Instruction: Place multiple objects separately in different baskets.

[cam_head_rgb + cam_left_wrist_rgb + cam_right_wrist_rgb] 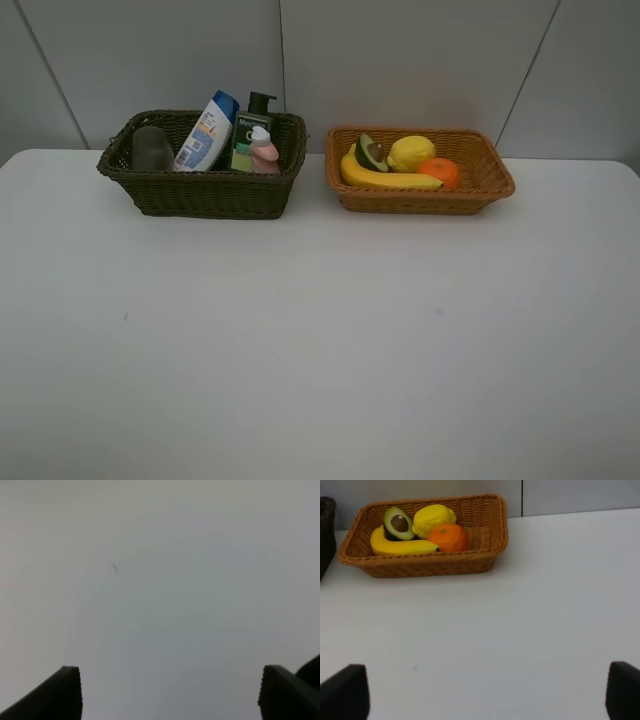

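Along the upper edge of the white table point(320, 350), two woven wicker baskets stand just beside each other. Upper left, the deep olive-brown basket point(205, 190) holds four items: white blue-capped bottle point(207, 133), dark green pump bottle point(251, 135), small pink bottle point(264, 150), dark grey cup point(152, 148). Right of it, the shallow orange-tan basket point(420, 195) holds four fruits: banana point(388, 179), lemon point(411, 152), orange point(439, 171), halved avocado point(371, 152). Both the left gripper point(170, 695) and the right gripper point(487, 695) hang over bare tabletop, jaws wide apart, holding nothing.
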You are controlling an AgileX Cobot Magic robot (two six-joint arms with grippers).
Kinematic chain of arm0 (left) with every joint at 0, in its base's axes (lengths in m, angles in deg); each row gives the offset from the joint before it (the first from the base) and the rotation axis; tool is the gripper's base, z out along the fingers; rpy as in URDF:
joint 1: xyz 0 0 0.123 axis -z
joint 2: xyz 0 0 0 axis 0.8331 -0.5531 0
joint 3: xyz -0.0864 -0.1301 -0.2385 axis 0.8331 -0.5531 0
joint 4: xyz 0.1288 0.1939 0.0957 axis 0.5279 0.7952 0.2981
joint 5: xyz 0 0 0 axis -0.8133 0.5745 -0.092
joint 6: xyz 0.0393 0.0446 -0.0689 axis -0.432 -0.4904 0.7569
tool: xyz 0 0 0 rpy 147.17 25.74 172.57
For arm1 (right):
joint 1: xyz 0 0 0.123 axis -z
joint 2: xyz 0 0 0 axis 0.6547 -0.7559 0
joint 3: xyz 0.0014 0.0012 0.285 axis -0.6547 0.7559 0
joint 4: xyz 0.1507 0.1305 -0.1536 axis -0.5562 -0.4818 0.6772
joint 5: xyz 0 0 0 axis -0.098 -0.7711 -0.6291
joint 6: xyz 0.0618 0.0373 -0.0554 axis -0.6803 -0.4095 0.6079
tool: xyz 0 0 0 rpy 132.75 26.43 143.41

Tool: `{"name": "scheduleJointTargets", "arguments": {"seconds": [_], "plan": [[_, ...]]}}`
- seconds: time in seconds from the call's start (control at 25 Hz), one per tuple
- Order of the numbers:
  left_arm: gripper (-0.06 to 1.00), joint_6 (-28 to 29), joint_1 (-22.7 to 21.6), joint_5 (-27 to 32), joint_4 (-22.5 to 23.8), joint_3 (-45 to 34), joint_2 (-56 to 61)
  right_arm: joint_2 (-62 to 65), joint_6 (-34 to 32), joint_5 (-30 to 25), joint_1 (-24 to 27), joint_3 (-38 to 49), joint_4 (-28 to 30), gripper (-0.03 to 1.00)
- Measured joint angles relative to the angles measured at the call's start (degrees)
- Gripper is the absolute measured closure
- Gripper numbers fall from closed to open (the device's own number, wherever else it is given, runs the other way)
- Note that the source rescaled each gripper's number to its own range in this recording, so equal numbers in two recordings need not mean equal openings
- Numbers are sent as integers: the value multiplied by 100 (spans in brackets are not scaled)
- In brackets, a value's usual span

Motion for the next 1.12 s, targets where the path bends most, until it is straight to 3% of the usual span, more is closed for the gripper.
{"name": "scheduleJointTargets", "arguments": {"seconds": [0.16, 0.44, 0.68, 1.12], "plan": [[0, -41, -620, 5, -17, 0, 382, 0, 0, 0, 0, 0, 0, -3], [0, -47, -1315, 7, -29, 0, 1318, 0, 0, 0, 0, 0, 0, -3], [0, -60, -1582, 13, -36, 0, 1690, 0, 0, 0, 0, 0, 0, -3], [0, -60, -1593, 13, -36, 0, 1690, 0, 0, 0, 0, 0, 0, -3]]}}
